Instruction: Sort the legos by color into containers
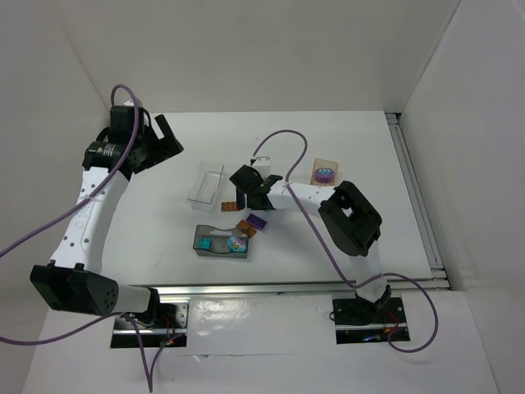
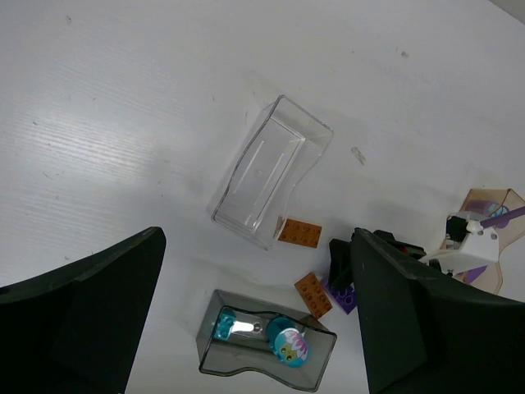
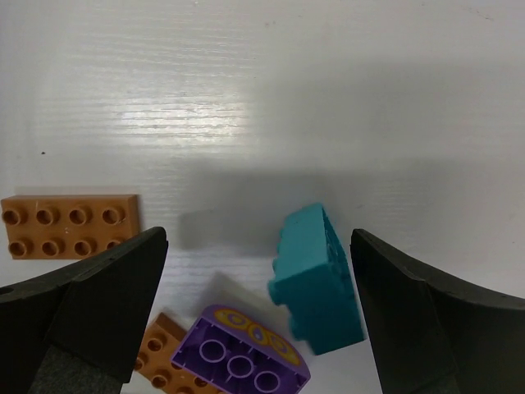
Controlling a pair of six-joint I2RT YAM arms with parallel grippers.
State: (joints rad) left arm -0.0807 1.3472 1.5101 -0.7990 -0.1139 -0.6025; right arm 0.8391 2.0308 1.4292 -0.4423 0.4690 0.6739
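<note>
Top external showed teal legos [image 1: 220, 243] in smoky tray [image 1: 199, 233], purple lego [image 1: 325, 174] on wooden tray [image 1: 320, 162], orange bricks [image 1: 244, 225] loose; left gripper [image 1: 170, 138], right gripper [image 1: 256, 199] open.

The white-and-black left arm [image 1: 89, 209] rose along the left side from a low black elbow near its base, its wrist turned inward at the far end. Its black two-finger left claw [image 1: 170, 137] pointed toward the centre, jaws spread wide and gripping nothing. The white-and-black right arm [image 1: 353, 217] folded at a bulky black elbow and extended leftward toward the middle. Its black right claw [image 1: 256, 199] faced down, its padded fingers [image 3: 90, 312] wide apart with nothing clamped between them.
</note>
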